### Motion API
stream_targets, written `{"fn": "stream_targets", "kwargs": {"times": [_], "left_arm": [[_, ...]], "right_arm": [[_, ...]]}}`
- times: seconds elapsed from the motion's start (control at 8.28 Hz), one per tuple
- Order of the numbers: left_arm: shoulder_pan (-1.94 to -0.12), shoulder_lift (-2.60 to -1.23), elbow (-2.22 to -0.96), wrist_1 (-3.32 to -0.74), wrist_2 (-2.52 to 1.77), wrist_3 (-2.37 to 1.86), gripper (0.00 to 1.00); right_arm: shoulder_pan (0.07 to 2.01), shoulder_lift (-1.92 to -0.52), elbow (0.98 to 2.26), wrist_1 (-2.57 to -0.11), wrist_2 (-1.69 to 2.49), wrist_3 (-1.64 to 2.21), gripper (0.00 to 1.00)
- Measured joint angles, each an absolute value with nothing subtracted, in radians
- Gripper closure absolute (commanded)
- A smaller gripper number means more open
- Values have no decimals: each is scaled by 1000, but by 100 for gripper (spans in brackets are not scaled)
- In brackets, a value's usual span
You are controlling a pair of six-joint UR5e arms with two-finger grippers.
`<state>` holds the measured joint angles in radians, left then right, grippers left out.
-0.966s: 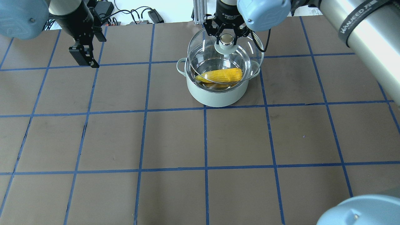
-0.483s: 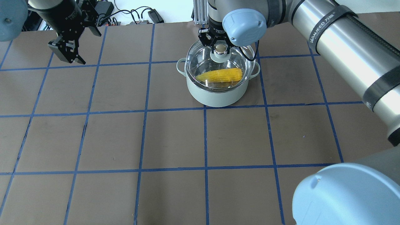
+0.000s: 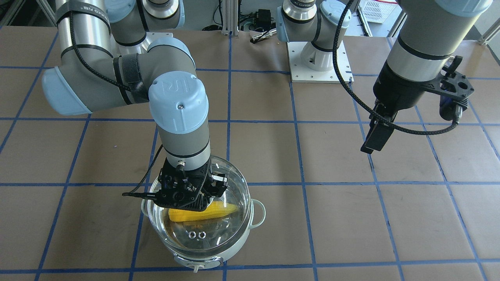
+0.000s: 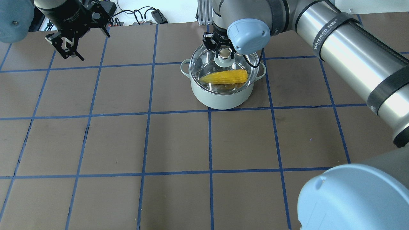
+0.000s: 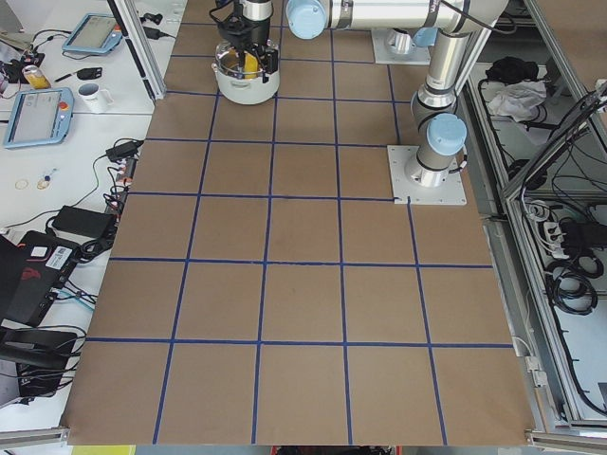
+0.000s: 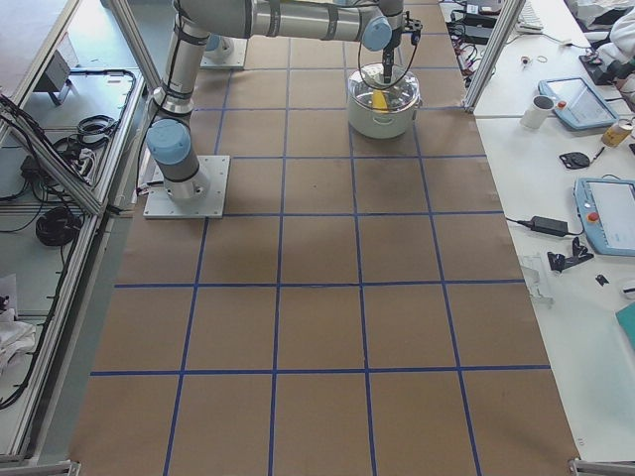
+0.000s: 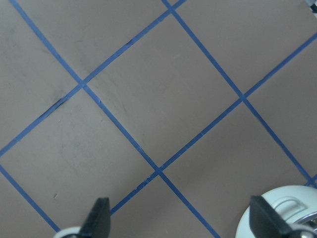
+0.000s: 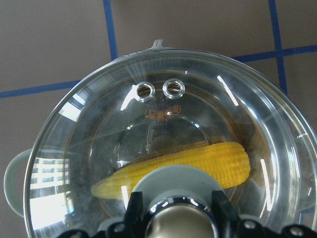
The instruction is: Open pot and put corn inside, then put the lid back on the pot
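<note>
Corn [image 4: 225,76] lies inside pot [image 4: 220,97] w/ lid [image 4: 204,65] seated on its rim; pot stands on tabletop [image 4: 179,140]. Right end effector [image 4: 224,51] is clamped on lid's centre knob, fingers either side. Left end effector [image 7: 181,213] hangs well apart from pot, fingers spread wide, gripping nothing.

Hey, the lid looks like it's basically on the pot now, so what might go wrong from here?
1. The right gripper is shut on the lid. Rising before it opens would likely pull the lid off or tug the pot along.
2. I cannot tell whether the lid's rim sits evenly all round. If it is off-centre, letting go might leave it tilted over the corn.
</note>
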<state>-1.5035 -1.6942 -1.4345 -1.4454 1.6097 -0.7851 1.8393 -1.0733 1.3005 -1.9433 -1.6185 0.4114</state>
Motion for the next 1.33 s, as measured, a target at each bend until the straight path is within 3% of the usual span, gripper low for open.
{"fn": "stream_targets", "kwargs": {"times": [0.36, 1.33], "left_arm": [[-1512, -1686, -1446, -1435, 1606, -501, 0], [-1557, -1613, -1493, -1564, 1567, -312, 0]], "right_arm": [[1839, -1076, 1318, -1965, -1618, 407, 66], [1839, -1070, 1321, -1968, -1617, 409, 65]]}}
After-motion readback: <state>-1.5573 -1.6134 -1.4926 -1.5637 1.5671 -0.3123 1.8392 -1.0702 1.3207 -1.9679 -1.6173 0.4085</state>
